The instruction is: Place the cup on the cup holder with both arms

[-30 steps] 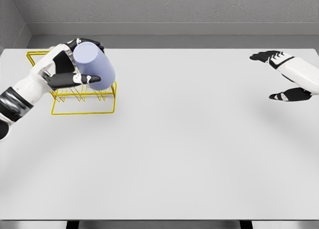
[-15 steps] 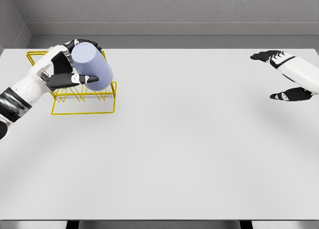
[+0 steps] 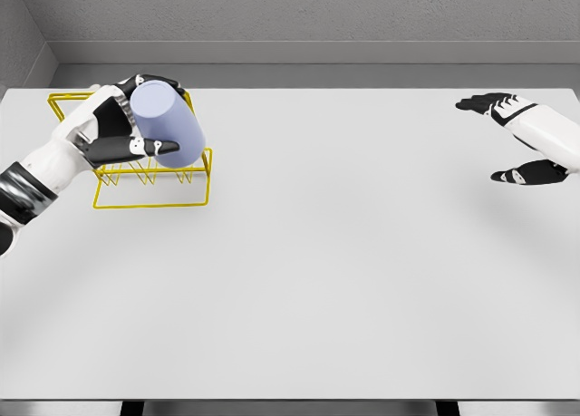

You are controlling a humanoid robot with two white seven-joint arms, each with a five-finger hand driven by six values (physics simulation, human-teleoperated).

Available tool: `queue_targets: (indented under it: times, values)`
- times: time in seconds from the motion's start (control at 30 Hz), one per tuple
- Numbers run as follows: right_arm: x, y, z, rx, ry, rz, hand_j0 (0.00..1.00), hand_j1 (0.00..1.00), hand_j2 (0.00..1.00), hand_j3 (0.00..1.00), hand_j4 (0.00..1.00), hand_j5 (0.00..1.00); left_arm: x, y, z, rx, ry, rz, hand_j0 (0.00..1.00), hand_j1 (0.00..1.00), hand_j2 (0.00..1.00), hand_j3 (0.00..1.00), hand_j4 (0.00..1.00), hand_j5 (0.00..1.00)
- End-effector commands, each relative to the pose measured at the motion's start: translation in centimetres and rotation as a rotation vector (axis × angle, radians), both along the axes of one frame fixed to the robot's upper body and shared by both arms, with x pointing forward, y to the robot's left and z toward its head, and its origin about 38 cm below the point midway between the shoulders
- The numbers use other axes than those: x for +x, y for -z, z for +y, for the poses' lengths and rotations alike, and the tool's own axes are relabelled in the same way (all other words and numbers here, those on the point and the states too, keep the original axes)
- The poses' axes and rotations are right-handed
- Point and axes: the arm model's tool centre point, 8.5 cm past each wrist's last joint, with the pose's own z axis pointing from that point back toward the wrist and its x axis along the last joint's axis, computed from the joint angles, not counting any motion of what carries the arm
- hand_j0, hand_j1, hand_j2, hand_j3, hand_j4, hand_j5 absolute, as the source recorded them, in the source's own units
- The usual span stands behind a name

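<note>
Two arms: both in the head view, left entering from the lower left, right from the right edge.
Left hand [image 3: 116,130]: wrapped around the cup, dark thumb across the near side, other fingers curled over the far side.
Cup [image 3: 166,124]: pale lavender cylinder, tilted, closed end up and toward the left, body slanting down to the right.
Cup position: held above the rack, in front of its upper wires; lower end overlaps the prongs in the picture, contact with them cannot be told.
Rack [image 3: 152,189]: yellow wire frame at the far left of the tabletop, rectangular base loop nearest the camera, upright prongs behind it, a second loop reaching back past the hand.
Right hand [image 3: 513,137]: far right, well apart from cup and rack, holding nothing, fingers spread and relaxed, dark fingertips pointing left.
Right forearm: white, angled down toward the right edge.
Tabletop [image 3: 326,271]: flat, light grey, filling most of the view.
Background: grey wall behind the far edge.
</note>
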Motion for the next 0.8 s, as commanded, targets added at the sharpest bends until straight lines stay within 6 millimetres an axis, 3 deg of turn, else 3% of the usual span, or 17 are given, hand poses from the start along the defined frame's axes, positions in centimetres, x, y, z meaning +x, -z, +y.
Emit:
queue_targets:
  times: [0.0,0.1,0.17,0.3,0.77]
  values:
    - [0.0,-0.08,-0.04,0.007,0.001,0.0,1.0,1.0,1.0,1.0,1.0,1.0,0.03,0.0,0.11,-0.002,-0.003,0.002,0.65,0.65,0.65,0.65,0.65,0.65]
    - [0.0,-0.08,-0.04,0.007,0.001,0.0,1.0,1.0,1.0,1.0,1.0,1.0,0.05,0.03,0.15,-0.001,-0.004,0.003,0.68,0.68,0.68,0.68,0.68,0.68]
    - [0.0,-0.08,-0.04,0.007,0.001,0.0,1.0,1.0,1.0,1.0,1.0,1.0,0.04,0.04,0.2,0.003,-0.004,0.003,0.83,0.83,0.83,0.83,0.83,0.83]
    - [0.01,-0.06,0.0,0.009,0.001,-0.001,1.0,1.0,1.0,1.0,1.0,1.0,0.04,-0.07,0.43,0.018,-0.007,-0.001,1.0,1.0,1.0,1.0,1.0,1.0]
    - [0.01,-0.05,0.0,0.008,0.001,0.0,1.0,1.0,1.0,1.0,1.0,1.0,0.02,-0.1,0.55,0.027,-0.007,-0.002,1.0,1.0,1.0,1.0,1.0,1.0]
